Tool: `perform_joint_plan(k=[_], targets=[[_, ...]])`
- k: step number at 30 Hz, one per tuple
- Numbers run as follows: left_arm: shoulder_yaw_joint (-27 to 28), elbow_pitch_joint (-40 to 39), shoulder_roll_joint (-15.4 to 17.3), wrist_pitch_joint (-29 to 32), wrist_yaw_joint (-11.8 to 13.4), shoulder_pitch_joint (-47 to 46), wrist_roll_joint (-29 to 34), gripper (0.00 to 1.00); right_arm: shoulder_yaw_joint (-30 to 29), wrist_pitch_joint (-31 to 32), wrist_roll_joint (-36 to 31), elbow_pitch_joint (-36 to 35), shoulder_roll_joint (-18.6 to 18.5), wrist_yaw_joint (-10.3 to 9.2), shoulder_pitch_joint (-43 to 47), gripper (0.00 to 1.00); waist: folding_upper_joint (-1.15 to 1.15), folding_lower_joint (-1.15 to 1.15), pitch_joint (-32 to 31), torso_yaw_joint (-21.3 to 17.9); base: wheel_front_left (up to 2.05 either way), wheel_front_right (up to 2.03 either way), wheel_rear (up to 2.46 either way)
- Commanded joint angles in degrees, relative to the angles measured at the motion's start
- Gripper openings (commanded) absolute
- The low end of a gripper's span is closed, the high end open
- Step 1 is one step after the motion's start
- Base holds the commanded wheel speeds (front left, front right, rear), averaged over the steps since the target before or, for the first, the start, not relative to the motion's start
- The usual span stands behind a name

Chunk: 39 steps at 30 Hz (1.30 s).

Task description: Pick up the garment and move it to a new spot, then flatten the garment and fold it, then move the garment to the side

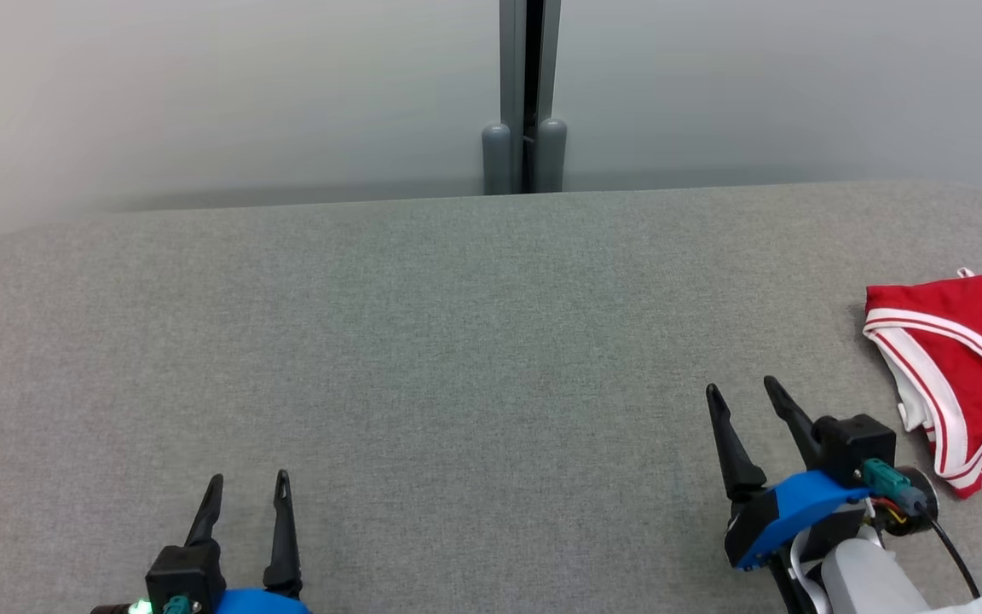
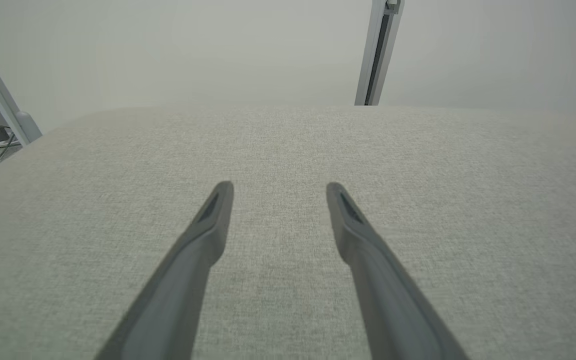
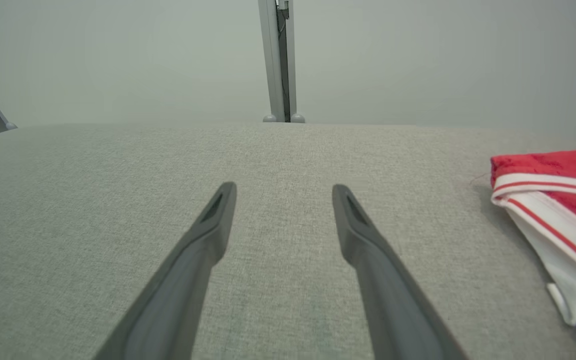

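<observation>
Two pairs of fingers nearest, over grey tabletop: left fingers apart, empty; right fingers apart, empty, near garment but not touching it. Red garment, white-striped trim, lies compact at tabletop's right edge, partly out of frame. Judgement: fits bundle awaiting pickup, or folded piece already set aside. Grey post beyond. No legible writing.

**Colours and patterns recorded**

Item: garment was red, edged with white bands that carried a thin red stripe.
Item: desk was plain grey with a fine flecked weave.
Items: left claw and right claw had black fingers on blue housings.
Item: wall was pale grey-white.
Item: post was darker grey.
</observation>
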Motion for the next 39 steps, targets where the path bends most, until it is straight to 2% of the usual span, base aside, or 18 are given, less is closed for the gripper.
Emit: perform_joint_plan(k=[1, 9, 19, 20, 24, 39], targets=[[0.7, -0.7, 0.0, -0.1, 0.4, 0.6, -0.2, 1.0, 0.2, -0.3, 0.7, -0.5, -0.2, -0.02, 1.7, 1.0, 0.0, 0.01, -0.6, 0.0, 0.0, 0.0, 0.0], [2.1, -2.0, -0.1, -0.1, -1.8, 2.9, -4.4, 1.0, 0.6, -0.3, 1.9, -1.2, -0.2, -0.02, 5.2, 1.0, 0.0, 0.01, -2.7, -0.4, 0.0, 0.0, 0.0], [2.1, -1.9, -0.1, -0.1, -2.5, 4.8, -6.2, 1.0, 0.8, -0.3, 3.1, -1.1, -0.2, -0.01, 7.3, 1.0, 0.0, 0.01, -4.4, -0.2, 0.0, 0.0, 0.0], [2.1, -1.9, 0.0, 0.0, -2.4, 4.5, -6.2, 0.0, 0.8, 0.0, 3.0, -1.0, 0.0, -0.01, 6.5, 0.0, 0.0, 0.01, -4.4, -0.2, 0.0, 0.0, 0.0], [2.2, 0.0, -0.1, 0.4, -2.5, 5.2, -6.4, 0.0, 0.7, 0.4, 3.1, 0.6, 0.1, -0.01, 7.2, 0.0, 0.0, 0.01, -4.4, -0.1, 0.0, 0.0, 0.0], [3.8, -1.6, -0.1, 4.7, -3.3, 2.7, -22.3, 0.0, -1.5, 4.7, 19.6, -3.7, 0.1, -0.01, 7.9, 0.0, 0.0, 0.01, -4.4, 0.4, 0.0, 0.0, 0.0]])
